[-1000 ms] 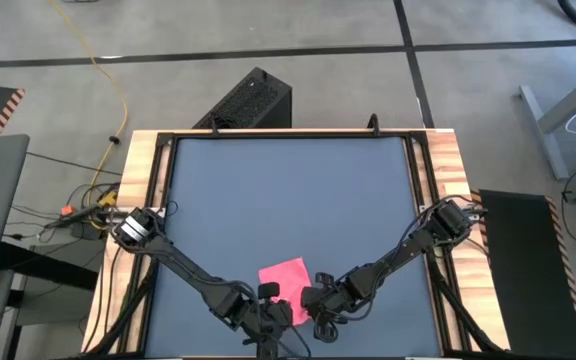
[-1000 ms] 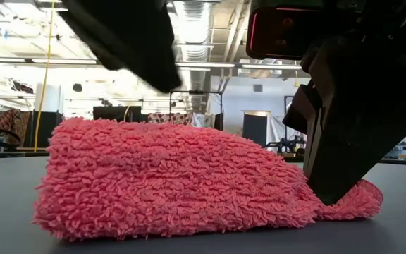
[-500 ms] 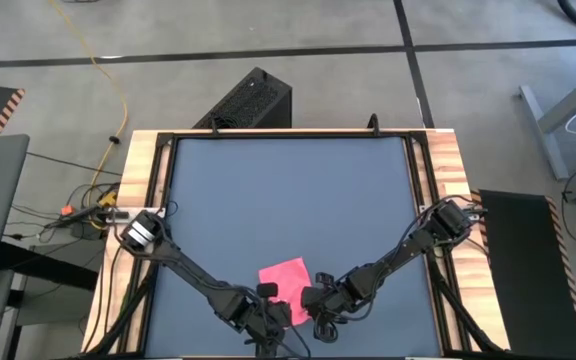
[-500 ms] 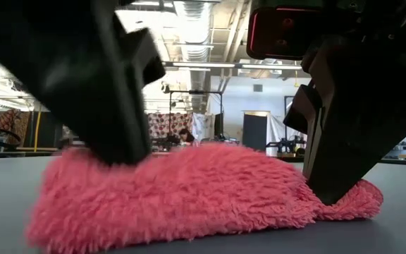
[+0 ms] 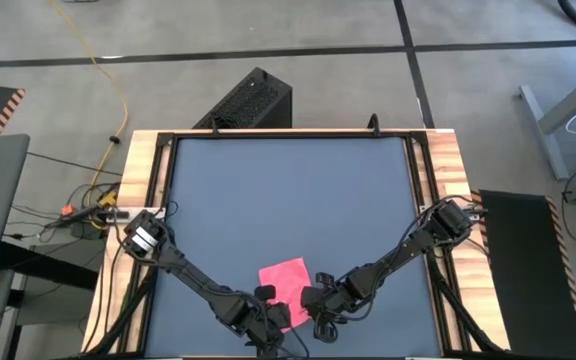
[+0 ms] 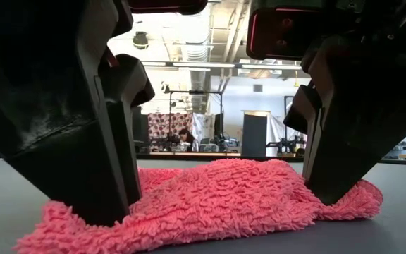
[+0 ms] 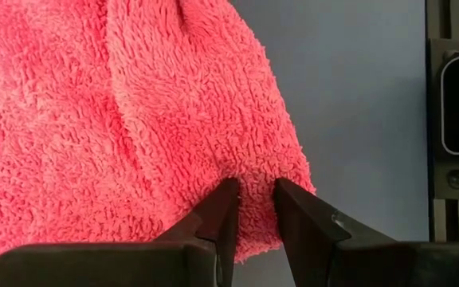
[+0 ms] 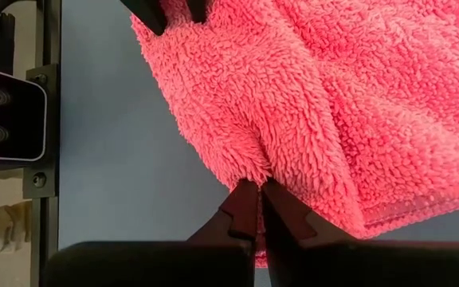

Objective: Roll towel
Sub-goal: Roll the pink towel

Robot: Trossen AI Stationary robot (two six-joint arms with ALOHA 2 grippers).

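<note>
From above I see the pink towel lying at the near edge of the dark grey mat on the wood-rimmed bench. Level view: shaggy, lumpy pile, with dark arm bulk blocking both sides. Left claw straddles a fluffy fold, part open; right claw is clamped tight on the towel's edge.

A dark grey mat covers the wood-edged table; a black box stands behind.
</note>
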